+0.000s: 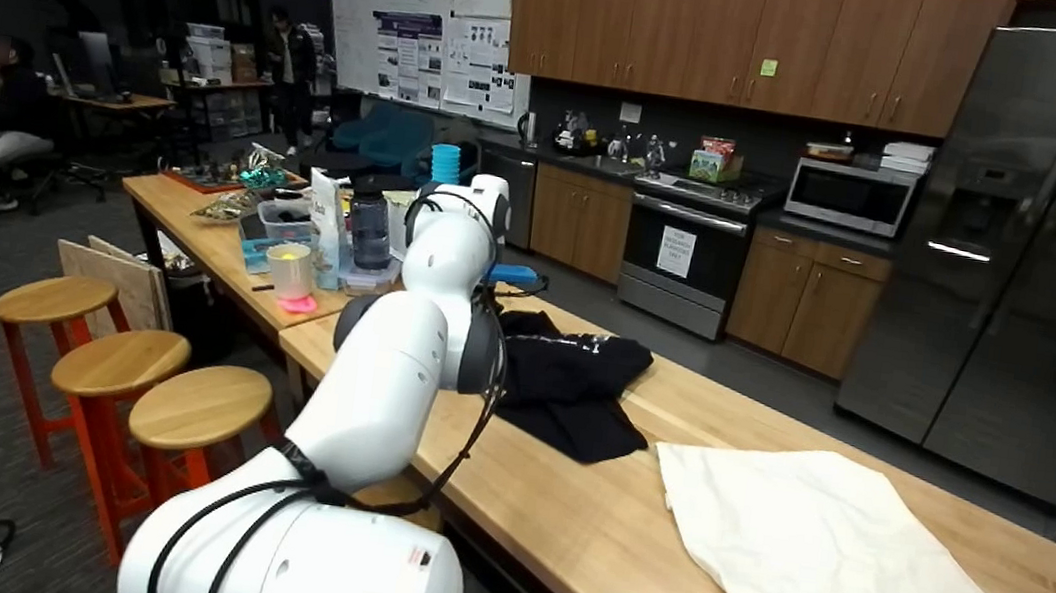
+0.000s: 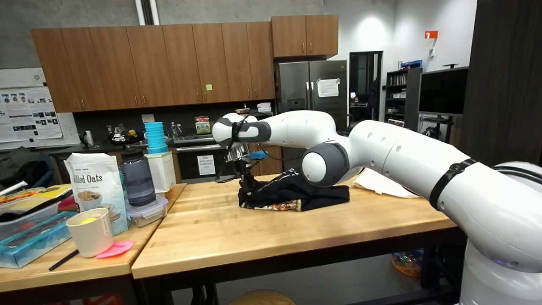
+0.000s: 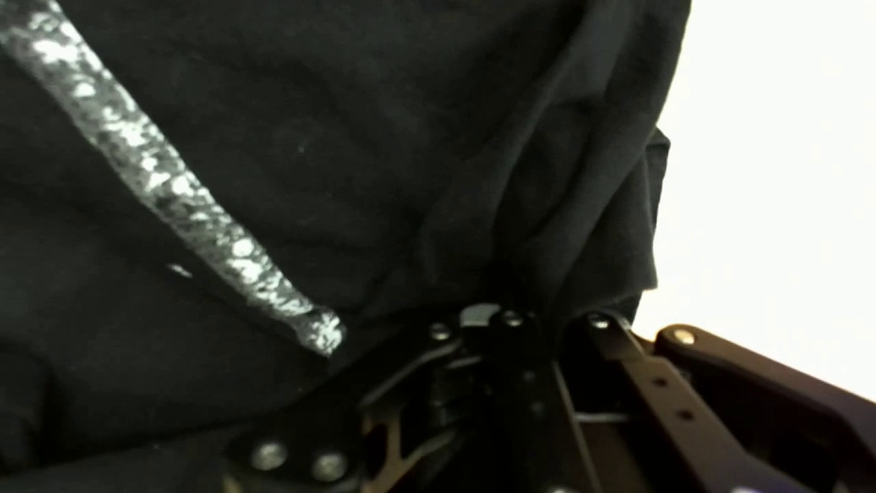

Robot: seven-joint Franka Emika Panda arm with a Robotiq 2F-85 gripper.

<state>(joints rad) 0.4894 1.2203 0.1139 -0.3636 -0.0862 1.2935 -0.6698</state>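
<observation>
My black two-finger claw stands narrow, pinching a gathered fold of crumpled black cloth, whose creases run in towards my fingers. In an exterior view I reach down onto the left end of this cloth, which lies heaped on a pale butcher-block table. A multicoloured printed band shows along its near edge, and in the wrist view a speckled silvery-white stripe slants across it from the far left towards me. To the right, near the black cloth, a large white fabric sheet lies spread out. To the left, on an adjoining wooden table, I see a white bag of oats, a dark grey-blue bottle, a clear plastic lidded box and, nearer, a cream cylindrical cup beside a flat pink piece.
</observation>
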